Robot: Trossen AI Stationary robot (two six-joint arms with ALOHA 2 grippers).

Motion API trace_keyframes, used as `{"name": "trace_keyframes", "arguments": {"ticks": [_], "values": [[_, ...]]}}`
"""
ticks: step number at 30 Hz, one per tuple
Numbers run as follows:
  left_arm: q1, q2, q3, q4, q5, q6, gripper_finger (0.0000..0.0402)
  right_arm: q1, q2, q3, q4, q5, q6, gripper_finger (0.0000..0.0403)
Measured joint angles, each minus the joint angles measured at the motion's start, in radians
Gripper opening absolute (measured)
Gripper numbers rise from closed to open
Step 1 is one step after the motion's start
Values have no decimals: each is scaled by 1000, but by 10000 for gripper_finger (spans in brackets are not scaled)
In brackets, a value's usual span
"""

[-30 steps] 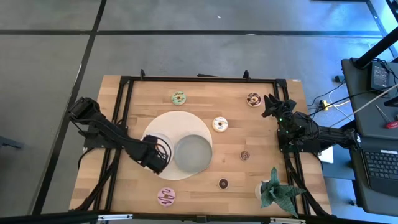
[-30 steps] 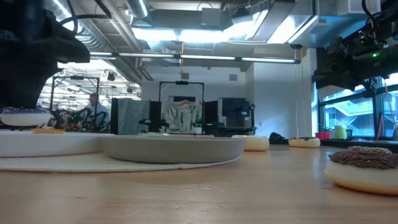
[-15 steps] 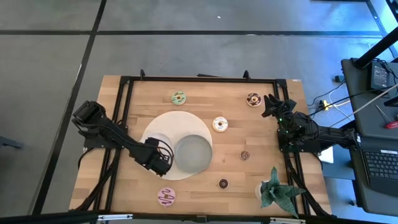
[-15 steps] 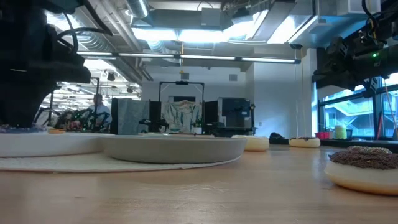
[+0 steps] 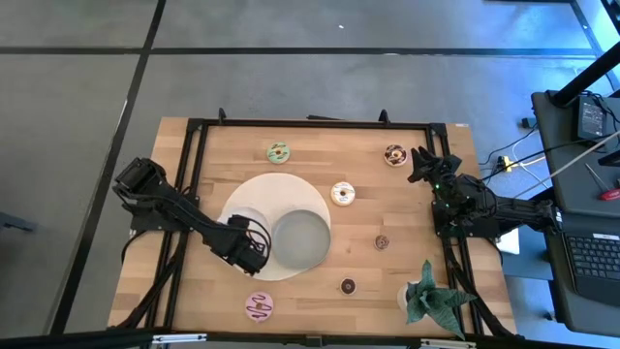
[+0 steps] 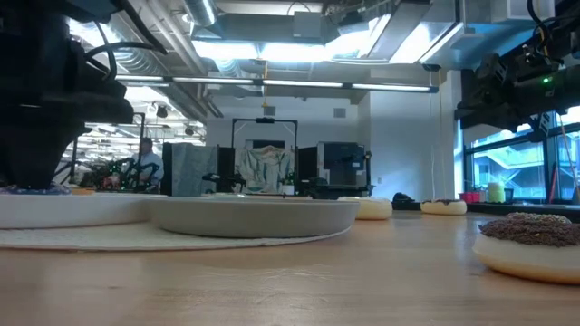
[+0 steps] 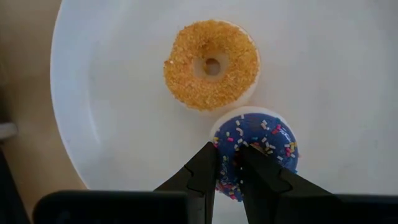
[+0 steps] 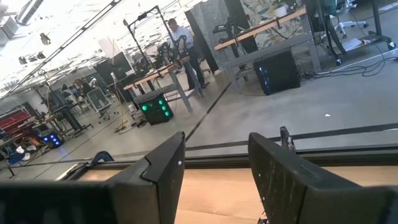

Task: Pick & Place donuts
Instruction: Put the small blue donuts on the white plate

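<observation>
My left gripper [image 5: 248,248] [image 7: 230,163] hangs over the small white plate [image 7: 93,93] [image 5: 242,219] and is shut on a purple sprinkled donut [image 7: 264,146] [image 6: 27,188]. An orange donut [image 7: 211,65] lies flat on the same plate beside it. Green [image 5: 279,152], brown [image 5: 394,154], white [image 5: 343,194] and pink [image 5: 260,306] donuts and two tiny dark ones [image 5: 382,242] [image 5: 348,285] lie flat on the table. My right gripper [image 5: 423,165] [image 8: 217,180] waits open at the table's right edge. My left gripper pinches one side of the purple donut's ring [image 7: 231,146] between its two fingers, coming from above and pointing down. The donut lies flat on the white plate, next to the orange donut. Whether one finger [image 7: 249,163] reaches into the hole cannot be told.
A grey plate [image 5: 298,239] [image 6: 254,215] sits beside the white plate, both on a large round white mat [image 5: 281,189]. A toy plant [image 5: 426,296] stands at the near right corner. A black frame [image 5: 194,174] borders the table. A person shows far off in the room.
My left gripper has come down toward the white plate and shifted slightly toward the table's near edge. The purple donut, held above the plate a second ago, now sits at the plate's surface. The fingers stay shut on it.
</observation>
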Motion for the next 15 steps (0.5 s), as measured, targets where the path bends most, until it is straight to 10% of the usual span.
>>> {"name": "trace_keyframes", "arguments": {"ticks": [15], "values": [[0, 0, 0, -32, 42, -6, 135, 0, 0, 0, 0, 0, -5, 178]]}}
